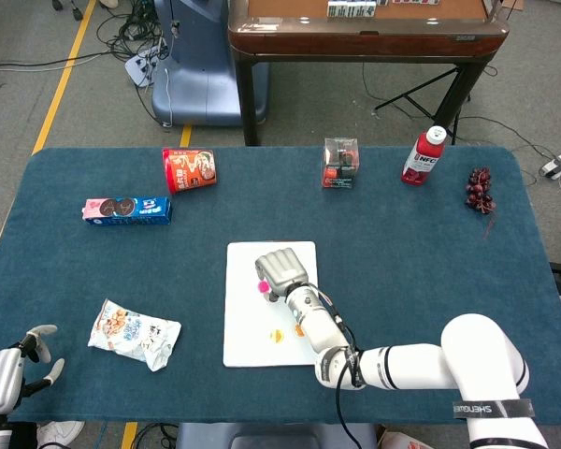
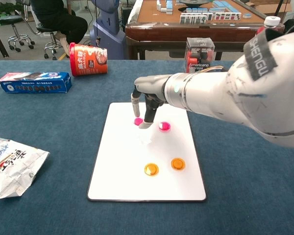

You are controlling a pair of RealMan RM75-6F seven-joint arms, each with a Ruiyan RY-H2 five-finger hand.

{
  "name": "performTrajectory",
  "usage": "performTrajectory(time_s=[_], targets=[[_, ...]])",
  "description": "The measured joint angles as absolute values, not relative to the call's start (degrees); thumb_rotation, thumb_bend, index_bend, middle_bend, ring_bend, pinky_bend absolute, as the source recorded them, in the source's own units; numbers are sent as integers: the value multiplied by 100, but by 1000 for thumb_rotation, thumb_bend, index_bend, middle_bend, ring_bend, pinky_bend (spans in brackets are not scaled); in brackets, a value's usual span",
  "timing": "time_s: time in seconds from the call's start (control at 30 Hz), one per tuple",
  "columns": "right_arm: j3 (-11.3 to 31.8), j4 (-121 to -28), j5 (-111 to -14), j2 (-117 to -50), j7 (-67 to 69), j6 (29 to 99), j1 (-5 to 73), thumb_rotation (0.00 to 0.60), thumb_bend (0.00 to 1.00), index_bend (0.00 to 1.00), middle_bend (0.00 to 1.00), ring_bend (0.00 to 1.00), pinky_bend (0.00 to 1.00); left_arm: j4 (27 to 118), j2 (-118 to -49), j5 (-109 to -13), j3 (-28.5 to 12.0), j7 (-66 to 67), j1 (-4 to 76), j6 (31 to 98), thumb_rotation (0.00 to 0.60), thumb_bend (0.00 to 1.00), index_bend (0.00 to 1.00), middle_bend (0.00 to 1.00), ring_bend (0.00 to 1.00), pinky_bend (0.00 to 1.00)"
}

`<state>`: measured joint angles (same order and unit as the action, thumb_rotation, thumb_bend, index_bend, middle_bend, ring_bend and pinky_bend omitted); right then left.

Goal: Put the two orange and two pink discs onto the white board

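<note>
The white board (image 2: 117,161) lies mid-table, also seen from the head view (image 1: 246,318). On it rest two orange discs (image 2: 151,169) (image 2: 177,163) and one pink disc (image 2: 163,126). My right hand (image 2: 143,105) hovers over the board's upper left part and pinches the second pink disc (image 2: 138,121) between thumb and a finger, close above the surface. From the head view the right hand (image 1: 280,270) covers the lying pink disc, and the held pink disc (image 1: 260,285) shows at its left edge. My left hand (image 1: 7,379) hovers over the table's near left corner, fingers spread, holding nothing.
A red cup (image 2: 88,58) lies on its side at the back left, with a blue cookie box (image 2: 35,82) beside it. A snack bag (image 2: 12,164) sits near left. A clear box (image 1: 340,163), a red bottle (image 1: 423,154) and grapes (image 1: 480,190) line the back right.
</note>
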<state>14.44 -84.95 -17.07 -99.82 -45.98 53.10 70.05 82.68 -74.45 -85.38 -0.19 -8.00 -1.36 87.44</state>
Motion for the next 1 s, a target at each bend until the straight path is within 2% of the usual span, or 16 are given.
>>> performTrajectory(time_s=[0.7,1.0], targets=[[1327,-8103,-1309,-10133,-4653,5238,7152,600,226,508,1000,1000,1000,8121,-7519,-8543,39,-897,-213,8744,600,309,386,621,565,753],[1374,-8018,-1258,-10172,-4667,5278,7185,600,82,286,1000,1000,1000,8088,-7539,-8552,57,-914,-235,8739,600,309,386,621,565,753]])
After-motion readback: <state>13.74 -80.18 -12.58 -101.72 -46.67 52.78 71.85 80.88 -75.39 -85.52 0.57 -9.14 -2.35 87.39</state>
